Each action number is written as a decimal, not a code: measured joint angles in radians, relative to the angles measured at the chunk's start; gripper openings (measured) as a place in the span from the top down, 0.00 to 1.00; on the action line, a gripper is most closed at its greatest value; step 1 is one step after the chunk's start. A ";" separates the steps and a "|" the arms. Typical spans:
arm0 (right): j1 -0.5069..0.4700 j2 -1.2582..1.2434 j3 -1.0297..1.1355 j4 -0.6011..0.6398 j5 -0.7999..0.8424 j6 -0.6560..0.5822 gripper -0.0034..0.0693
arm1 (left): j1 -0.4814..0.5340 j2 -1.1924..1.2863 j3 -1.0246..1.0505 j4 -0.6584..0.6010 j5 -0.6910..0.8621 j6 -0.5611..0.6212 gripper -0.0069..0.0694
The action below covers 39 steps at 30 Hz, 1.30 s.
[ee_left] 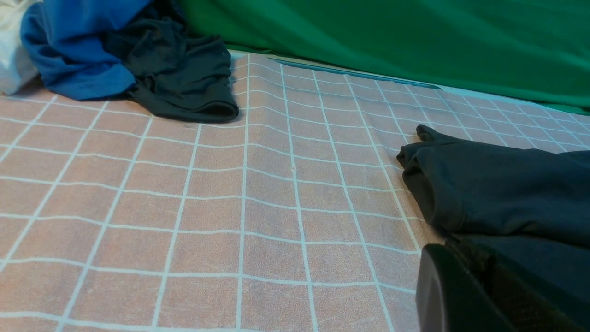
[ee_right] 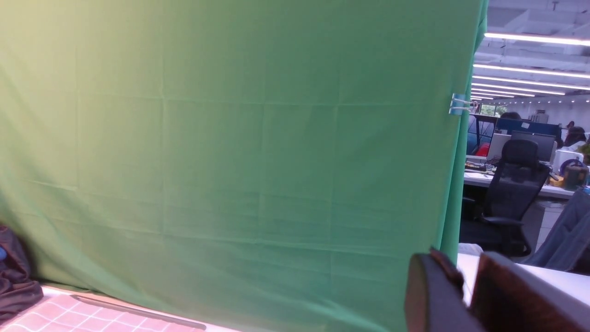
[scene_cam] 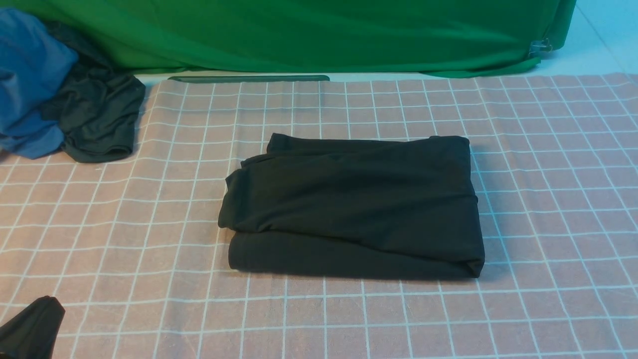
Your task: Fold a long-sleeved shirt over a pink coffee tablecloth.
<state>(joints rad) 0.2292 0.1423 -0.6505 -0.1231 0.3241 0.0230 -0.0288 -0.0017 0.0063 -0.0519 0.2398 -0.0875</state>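
We leave the shirt (scene_cam: 354, 204) folded at centre frame on the cloth (scene_cam: 548, 174); left gripper (scene_cam: 30, 326) clenched empty, right gripper (ee_right: 465, 295) slightly parted, holding nothing.

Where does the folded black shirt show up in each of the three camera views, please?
Front view: long-sleeved shirt lies folded mid-frame on the pink coffee tablecloth.
Left wrist view: its edge shows at the right side.
Right wrist view: not in it.
Shared landmark: the green cloth behind the table.

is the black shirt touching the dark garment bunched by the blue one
No, the folded long-sleeved shirt lies mid-tablecloth, with bare pink grid between it and the dark garment.
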 joint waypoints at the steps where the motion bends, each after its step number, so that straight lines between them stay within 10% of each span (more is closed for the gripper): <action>1: 0.000 0.000 0.000 0.000 0.000 0.000 0.70 | 0.000 0.000 0.000 0.001 0.000 0.000 0.89; 25: -0.006 0.000 0.036 0.000 0.001 0.000 0.63 | 0.000 0.000 0.000 0.001 0.000 0.000 0.89; 39: -0.216 -0.078 0.586 0.000 -0.023 -0.023 0.63 | 0.000 0.000 0.000 0.001 0.000 0.000 0.89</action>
<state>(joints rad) 0.0135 0.0641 -0.0647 -0.1231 0.3006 0.0000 -0.0288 -0.0017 0.0063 -0.0509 0.2398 -0.0875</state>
